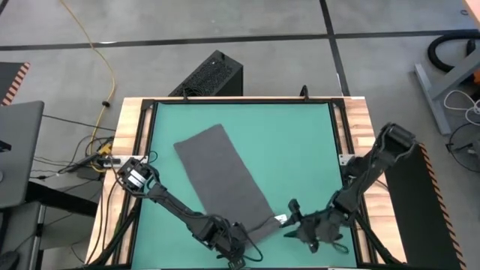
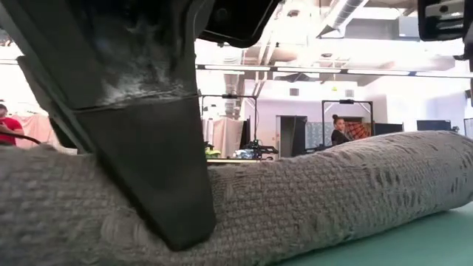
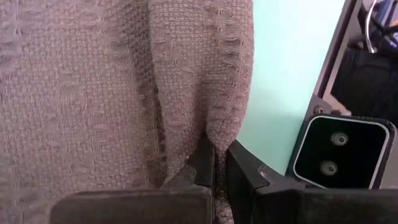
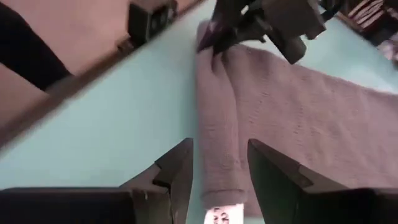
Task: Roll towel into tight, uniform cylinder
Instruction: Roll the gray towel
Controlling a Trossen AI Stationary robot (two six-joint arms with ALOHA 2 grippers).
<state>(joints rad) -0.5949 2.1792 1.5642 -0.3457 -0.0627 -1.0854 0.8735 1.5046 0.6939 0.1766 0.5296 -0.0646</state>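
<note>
The dark grey towel (image 1: 221, 176) lies flat and slantwise on the teal table (image 1: 300, 142). Its near end is turned over into a short roll (image 1: 262, 225), which fills the low view (image 2: 332, 192). A white label (image 4: 222, 216) sticks out at the roll's right end. My left gripper (image 1: 241, 238) is shut on the roll's left end. My right gripper (image 4: 217, 163) is open at the roll's right end (image 4: 221, 143), one finger on either side of it. I cannot tell whether its fingers touch the cloth. My left gripper pinches a fold of the rolled near edge (image 3: 211, 140) between its two fingers (image 3: 204, 163). It holds several layers at the roll's left end. The fingers come from the table's left side, slanting down. The roll rests on the table, and the rest of the towel lies flat beyond it.
A wooden frame (image 1: 135, 135) borders the table. A black box (image 1: 211, 75) stands on the floor beyond the far edge. A laptop (image 1: 19, 150) and cables (image 1: 97, 154) lie at the left. Bare teal surface (image 1: 300, 142) lies right of the towel. People show far off in the room (image 2: 340, 129).
</note>
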